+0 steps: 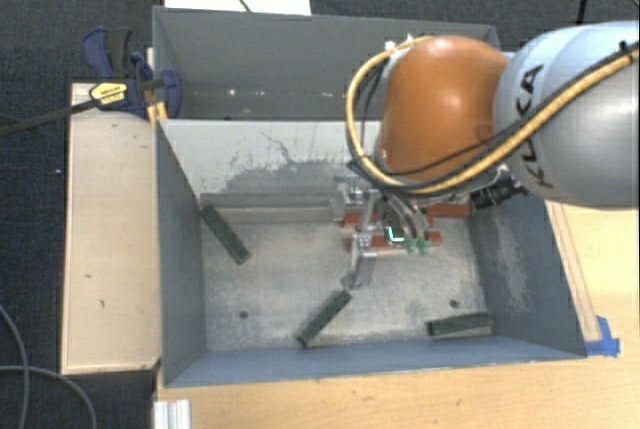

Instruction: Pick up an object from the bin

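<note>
While the arm reaches in from the right, the gripper (357, 274) hangs low over the middle of the bin (250, 97), its tip just beside the far end of a dark green bar (323, 319) lying slantwise near the front wall. Whether its grip is released or clenched cannot be made out. A second bar (222, 235) lies at the left, a third bar (460, 325) in the front right corner.

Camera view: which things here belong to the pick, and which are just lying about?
Belonging to the job:
- the gripper, low over the middle of the grey bin
- the middle dark bar, lying slantwise, its upper end nearest the gripper

Lying about:
- the left dark bar, near the left wall
- the right dark bar, at the front right corner
</note>
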Robot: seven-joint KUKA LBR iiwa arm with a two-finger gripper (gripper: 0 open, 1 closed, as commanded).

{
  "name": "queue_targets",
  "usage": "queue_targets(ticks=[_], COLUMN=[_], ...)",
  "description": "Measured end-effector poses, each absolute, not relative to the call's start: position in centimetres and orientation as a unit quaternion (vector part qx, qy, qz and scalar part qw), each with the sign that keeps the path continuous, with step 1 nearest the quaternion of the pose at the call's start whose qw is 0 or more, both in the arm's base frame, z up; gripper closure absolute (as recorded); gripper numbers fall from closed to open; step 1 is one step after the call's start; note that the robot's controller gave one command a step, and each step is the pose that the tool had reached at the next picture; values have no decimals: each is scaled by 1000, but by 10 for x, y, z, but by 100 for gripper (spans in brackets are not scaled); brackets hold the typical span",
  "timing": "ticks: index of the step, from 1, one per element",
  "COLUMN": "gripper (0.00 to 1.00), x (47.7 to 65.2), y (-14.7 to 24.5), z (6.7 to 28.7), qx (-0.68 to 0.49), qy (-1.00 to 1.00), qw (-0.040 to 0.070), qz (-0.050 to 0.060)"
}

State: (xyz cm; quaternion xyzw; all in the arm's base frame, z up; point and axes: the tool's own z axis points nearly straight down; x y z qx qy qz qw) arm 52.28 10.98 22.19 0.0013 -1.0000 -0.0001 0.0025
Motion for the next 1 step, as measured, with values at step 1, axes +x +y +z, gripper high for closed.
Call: queue_targets(ticks=[1], gripper=[0], x=[524], y=[109], z=[225], qx=[0], qy=[-1000], qw=[-1], qz=[-1])
